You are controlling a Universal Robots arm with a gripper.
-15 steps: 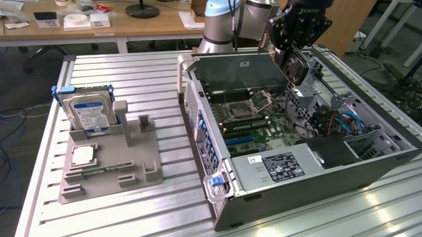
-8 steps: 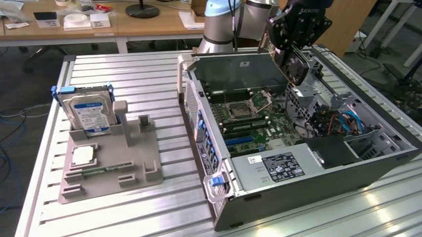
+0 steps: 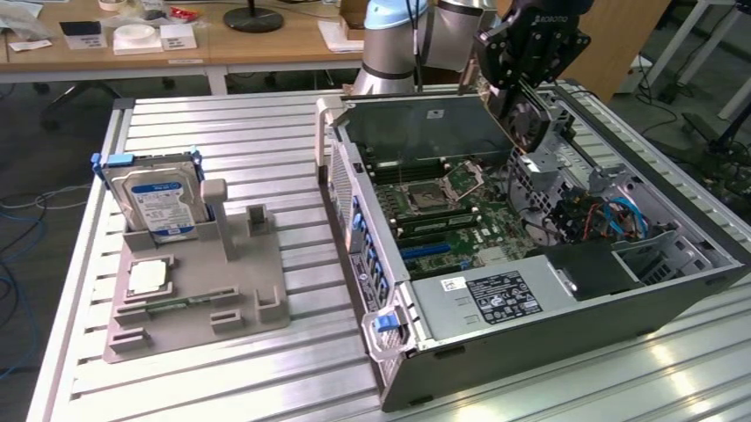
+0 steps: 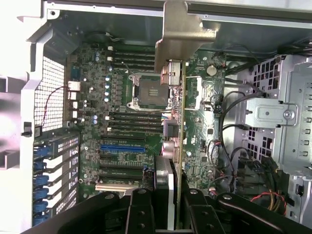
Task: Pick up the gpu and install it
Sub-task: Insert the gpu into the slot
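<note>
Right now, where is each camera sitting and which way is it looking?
Exterior view: off the arm, up high, looking down across the table at the open computer case; the arm and gripper show above the case.
Wrist view: on the wrist, looking down into the case at the motherboard; the fingers show, shut on the gpu.
Shared: both see the motherboard, the gripper and the gpu it holds.

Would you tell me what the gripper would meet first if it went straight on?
Likely the motherboard beside the CPU socket, reached first by the gpu the gripper holds; depth is unclear.
</note>
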